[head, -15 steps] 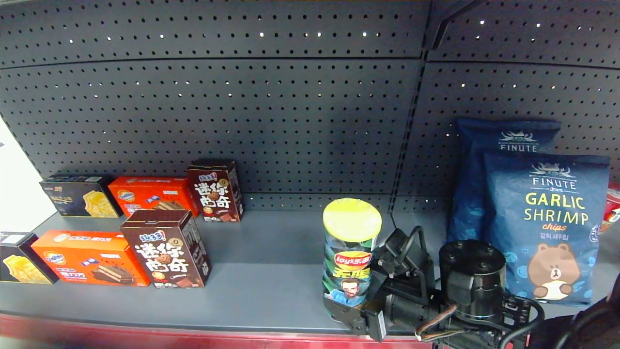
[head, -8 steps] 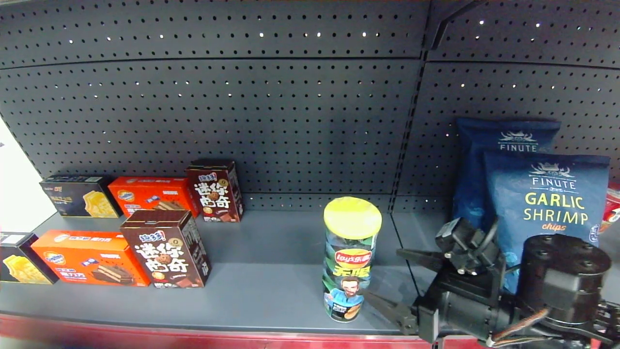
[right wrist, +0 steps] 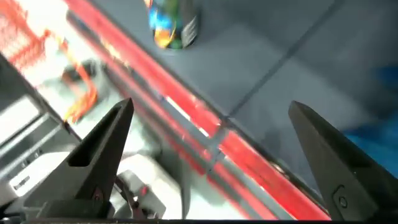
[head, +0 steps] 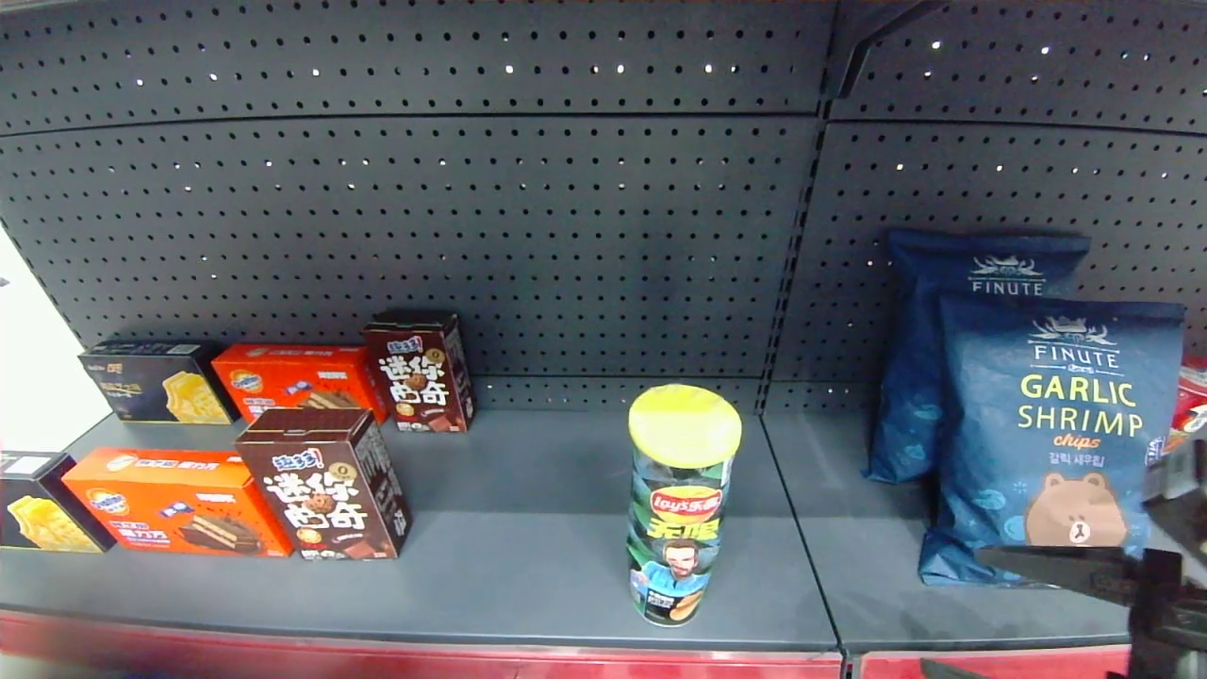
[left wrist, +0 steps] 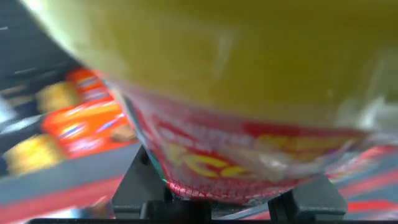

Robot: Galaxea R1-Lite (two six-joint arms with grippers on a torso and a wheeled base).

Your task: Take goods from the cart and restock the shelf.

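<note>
The left tool [left wrist: 227, 194] is clenched on a yellow-and-red can [left wrist: 236, 93]. On the shelf [head: 528, 556] sit six boxes [head: 325, 481] in two rows, one upright yellow-lidded can [head: 684, 505] near the front edge, then two blue bags [head: 1047, 424]. The right tool [right wrist: 214, 162] hangs off the shelf's front edge, fingers spread, empty.

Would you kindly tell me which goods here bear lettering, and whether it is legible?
On the front blue bag: large pale and yellow words, legible.
On the rear blue bag: pale word near its top, legible.
On the can: red logo mid-label, legible.
On the front brown box: big white characters, legible.
On the can in the left tool: blurred, unreadable.
</note>
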